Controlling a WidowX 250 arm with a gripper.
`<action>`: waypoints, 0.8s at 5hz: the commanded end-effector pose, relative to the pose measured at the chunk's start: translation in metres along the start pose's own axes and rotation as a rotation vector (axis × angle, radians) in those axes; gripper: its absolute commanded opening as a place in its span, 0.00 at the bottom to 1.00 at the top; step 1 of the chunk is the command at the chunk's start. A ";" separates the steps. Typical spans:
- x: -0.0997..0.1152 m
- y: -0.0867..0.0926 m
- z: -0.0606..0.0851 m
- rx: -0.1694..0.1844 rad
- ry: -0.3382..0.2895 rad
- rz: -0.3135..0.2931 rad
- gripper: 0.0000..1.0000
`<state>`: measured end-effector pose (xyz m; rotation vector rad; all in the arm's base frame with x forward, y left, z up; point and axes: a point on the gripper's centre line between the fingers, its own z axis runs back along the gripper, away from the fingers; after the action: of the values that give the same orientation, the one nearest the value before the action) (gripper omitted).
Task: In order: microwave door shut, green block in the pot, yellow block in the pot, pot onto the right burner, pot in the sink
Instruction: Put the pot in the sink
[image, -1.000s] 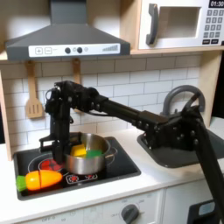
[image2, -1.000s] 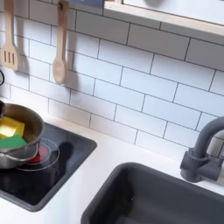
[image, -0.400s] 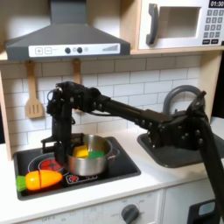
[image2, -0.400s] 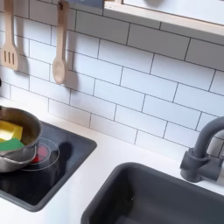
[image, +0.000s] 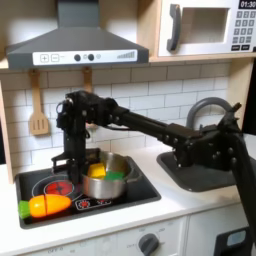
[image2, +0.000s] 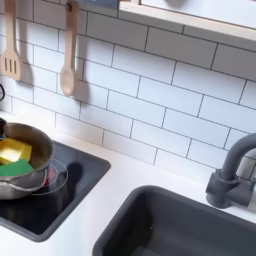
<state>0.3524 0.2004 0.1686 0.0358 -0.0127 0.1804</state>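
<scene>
Since the earlier frame we see the shiny round silver metal pot (image: 103, 180) carried further toward the first exterior view's right across the black stovetop (image: 140, 192), so the red burner ring (image: 58, 187) at the first exterior view's left now lies bare. We find the pot low-sided and bright, sitting on the stovetop's right-hand part in the first exterior view, and at the second exterior view's left edge (image2: 22, 165). Inside it lie the small bright yellow cuboid block (image2: 12, 151) and the small bright green cuboid block (image2: 14, 169), touching each other. We see the black gripper (image: 79, 165) reaching down at the pot's rim on the side toward the first exterior view's left; its jaws look closed on that rim, though the contact is small and dark. The white-framed microwave door with a dark window (image: 203, 28) is flush with its cabinet. The dark grey rectangular sink (image2: 190, 228) stands well apart from the pot, beside the dark curved faucet (image2: 232, 172). An orange toy carrot (image: 45, 205) lies on the stovetop's front corner
</scene>
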 end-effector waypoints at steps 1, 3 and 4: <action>0.001 -0.017 0.013 -0.034 -0.031 -0.052 0.00; 0.003 -0.055 0.029 -0.074 -0.053 -0.139 0.00; -0.002 -0.065 0.035 -0.082 -0.064 -0.151 0.00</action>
<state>0.3611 0.1340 0.2036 -0.0364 -0.0845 0.0267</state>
